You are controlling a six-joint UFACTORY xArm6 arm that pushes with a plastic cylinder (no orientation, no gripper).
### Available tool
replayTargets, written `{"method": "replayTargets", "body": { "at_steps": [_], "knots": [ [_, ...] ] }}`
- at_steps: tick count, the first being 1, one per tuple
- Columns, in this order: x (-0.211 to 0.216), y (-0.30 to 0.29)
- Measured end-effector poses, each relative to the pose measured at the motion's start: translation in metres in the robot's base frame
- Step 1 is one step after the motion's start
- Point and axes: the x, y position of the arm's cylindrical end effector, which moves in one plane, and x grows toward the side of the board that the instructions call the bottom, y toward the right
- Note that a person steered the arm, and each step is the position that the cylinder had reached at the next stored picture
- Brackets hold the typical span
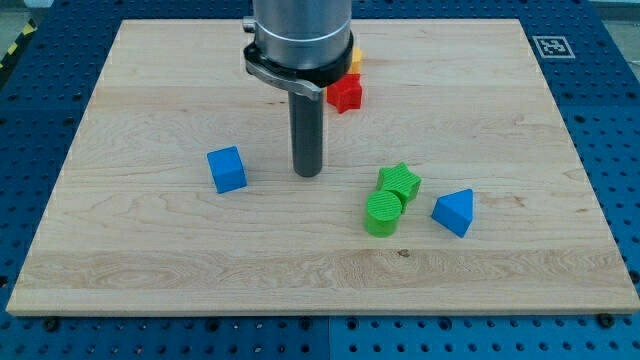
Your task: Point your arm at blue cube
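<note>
The blue cube sits on the wooden board at the view's left of centre. My tip rests on the board to the right of the blue cube, a short gap apart, not touching it. The arm's grey body comes down from the view's top above the tip.
A green star block and a green cylinder touch each other right of the tip. A blue triangular block lies further right. A red block and a partly hidden yellow-orange block sit behind the arm.
</note>
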Motion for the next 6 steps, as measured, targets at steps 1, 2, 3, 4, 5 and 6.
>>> {"method": "replayTargets", "body": {
  "at_steps": [1, 2, 3, 4, 5, 6],
  "knots": [
    [-0.041, -0.037],
    [-0.039, -0.104],
    [-0.011, -0.159],
    [-0.009, -0.159],
    [0.004, -0.148],
    [0.007, -0.136]
  ]
}}
